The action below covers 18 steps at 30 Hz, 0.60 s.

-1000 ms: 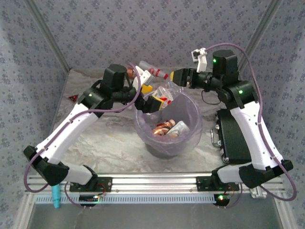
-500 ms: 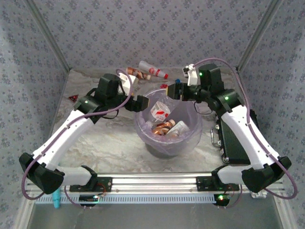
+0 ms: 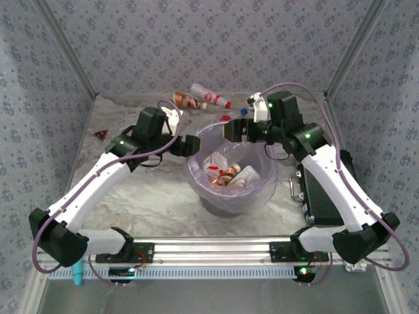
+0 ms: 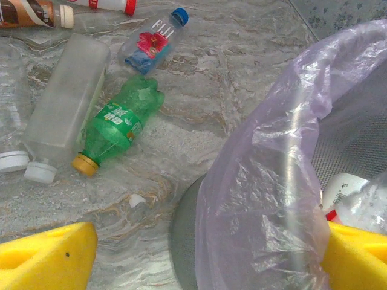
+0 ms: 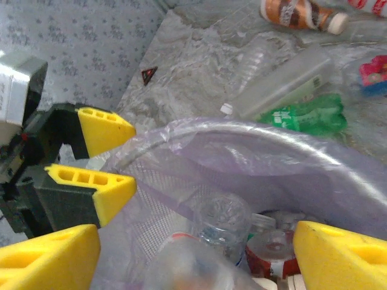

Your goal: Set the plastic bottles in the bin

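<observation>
Marbled table (image 3: 150, 196) bears the bin (image 3: 262, 186); left gripper (image 3: 194, 145) and right gripper (image 3: 230, 131) gape wide.

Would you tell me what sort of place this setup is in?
Probably a robotics lab test cell: patterned walls enclose a marble-look table, an aluminium rail runs along its near edge, and a lined bin stands mid-table.

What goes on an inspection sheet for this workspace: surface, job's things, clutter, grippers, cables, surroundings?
surface: marbled grey table
job's things: lavender-lined bin holds several bottles; green bottle, Fiji bottle and frosted bottle lie on the table beyond it
clutter: red triangle far left; light blue stick at near edge; black case on the right
grippers: left gripper and right gripper at the bin's rim, jaws open, empty
cables: purple cable looped along each arm
surroundings: patterned grey walls
</observation>
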{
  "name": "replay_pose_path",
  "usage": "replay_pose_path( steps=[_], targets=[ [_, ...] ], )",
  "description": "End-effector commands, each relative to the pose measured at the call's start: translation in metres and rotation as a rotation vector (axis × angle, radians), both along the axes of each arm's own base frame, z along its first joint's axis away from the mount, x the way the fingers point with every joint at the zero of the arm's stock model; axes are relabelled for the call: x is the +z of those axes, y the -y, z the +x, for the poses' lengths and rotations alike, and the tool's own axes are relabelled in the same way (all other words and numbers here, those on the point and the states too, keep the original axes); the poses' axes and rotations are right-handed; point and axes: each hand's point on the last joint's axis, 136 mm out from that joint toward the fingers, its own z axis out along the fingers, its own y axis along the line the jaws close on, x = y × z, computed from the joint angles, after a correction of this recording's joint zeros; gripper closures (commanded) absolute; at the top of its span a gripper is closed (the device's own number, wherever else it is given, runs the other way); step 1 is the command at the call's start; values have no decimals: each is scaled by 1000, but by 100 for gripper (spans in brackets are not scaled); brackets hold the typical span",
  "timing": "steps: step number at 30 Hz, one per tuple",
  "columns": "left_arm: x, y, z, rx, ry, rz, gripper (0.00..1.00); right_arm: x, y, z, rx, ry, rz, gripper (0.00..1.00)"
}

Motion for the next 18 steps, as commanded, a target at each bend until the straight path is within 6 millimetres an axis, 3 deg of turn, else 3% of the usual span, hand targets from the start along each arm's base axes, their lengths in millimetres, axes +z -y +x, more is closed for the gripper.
replay_pose_path(
  steps=[1,4,7,11,14,18],
  targets=[
    [10,-1,4,13,29,-19,12,30,28,-9,-57,55,-52,11],
    [7,-1,5,14,24,-15,13,33,49,-11,-128,58,-119,17],
    [7,0,6,13,22,-17,13,28,50,-18,-121,34,-139,34],
    [7,1,6,12,20,-15,13,9,57,-34,-122,-51,-205,47],
    [6,1,7,13,17,-12,14,-4,62,-44,-124,-99,-245,50],
    [4,2,8,10,12,-14,14,-18,50,-46,-89,-125,-247,52]
  ],
)
